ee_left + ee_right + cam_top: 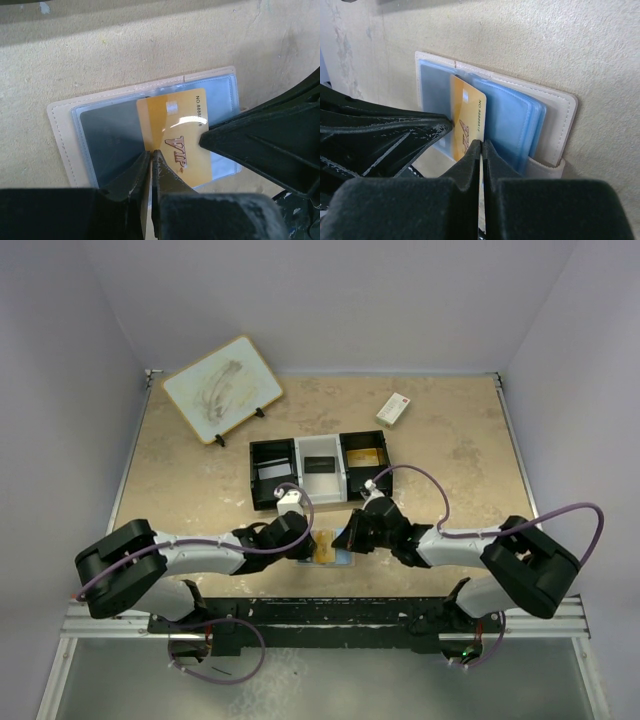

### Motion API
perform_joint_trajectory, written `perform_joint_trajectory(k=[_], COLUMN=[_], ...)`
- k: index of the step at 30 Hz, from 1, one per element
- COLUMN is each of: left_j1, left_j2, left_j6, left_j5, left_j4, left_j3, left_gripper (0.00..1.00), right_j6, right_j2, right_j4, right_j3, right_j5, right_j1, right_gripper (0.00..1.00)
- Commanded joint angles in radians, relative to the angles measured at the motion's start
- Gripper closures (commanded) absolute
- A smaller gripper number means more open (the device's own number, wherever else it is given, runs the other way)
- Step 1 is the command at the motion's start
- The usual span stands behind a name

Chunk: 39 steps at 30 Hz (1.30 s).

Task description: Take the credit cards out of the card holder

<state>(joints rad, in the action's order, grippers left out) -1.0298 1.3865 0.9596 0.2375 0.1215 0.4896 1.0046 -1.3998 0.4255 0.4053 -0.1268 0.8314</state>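
Observation:
The tan card holder [60,145] lies open on the table between both arms, its pale blue and clear sleeves up [340,561]. A gold VIP credit card [175,130] sticks partway out of a sleeve at a slant. My left gripper [151,154] is shut, its tips pinching the card's near left edge. My right gripper [481,144] is shut on the gold card. Its tip rests at the card's opposite edge, on the blue sleeves [510,120]. A dark card shows inside the left sleeve [110,140]. In the top view the grippers [310,540] [352,536] meet over the holder.
A black-and-white three-compartment tray [300,455] stands just behind the holder, with cards in its compartments. A white box with a red mark [393,408] lies at the back right. A small whiteboard on a stand [222,388] leans at the back left.

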Motion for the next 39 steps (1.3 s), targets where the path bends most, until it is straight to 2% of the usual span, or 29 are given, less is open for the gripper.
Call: perform_joint_trajectory(k=[1,3,11,18,21,24,32,36,39], left_j1=[-0.019,-0.025,-0.032,-0.033,-0.033,-0.033,-0.033,-0.034,-0.034], left_j2=[0.035,0.035,0.028,0.017,0.012,0.006,-0.083,-0.150,-0.216], left_j6=[-0.008,-0.006,0.005,0.009,0.012,0.016,0.017,0.013,0.009], left_j5=[0.015,0.019,0.030,0.038,0.042,0.048,0.078,0.073,0.080], left_j4=[-0.020,-0.029,-0.036,-0.040,-0.045,-0.046,-0.055,-0.054,-0.057], left_j3=[0.001,-0.002,-0.019,-0.028,-0.029,-0.031,-0.043,-0.046,-0.047], left_gripper=[1.00,1.00,1.00,1.00,1.00,1.00,1.00,0.99,0.93], right_j6=[0.007,0.009,0.061,0.064,0.062,0.057,-0.094,-0.255,-0.419], right_j2=[-0.019,-0.029,-0.097,-0.131,-0.131,-0.108,0.158,0.394,0.570], right_j4=[0.084,0.116,0.260,0.302,0.302,0.269,-0.069,-0.185,-0.219], right_j3=[-0.006,-0.009,-0.024,-0.024,-0.029,-0.032,0.007,0.037,0.051], right_j5=[-0.053,-0.076,-0.150,-0.175,-0.177,-0.152,0.076,0.181,0.290], right_j1=[-0.003,-0.004,-0.003,-0.003,-0.003,-0.003,-0.011,-0.011,-0.011], right_gripper=[1.00,1.00,0.87,0.85,0.89,1.00,1.00,1.00,1.00])
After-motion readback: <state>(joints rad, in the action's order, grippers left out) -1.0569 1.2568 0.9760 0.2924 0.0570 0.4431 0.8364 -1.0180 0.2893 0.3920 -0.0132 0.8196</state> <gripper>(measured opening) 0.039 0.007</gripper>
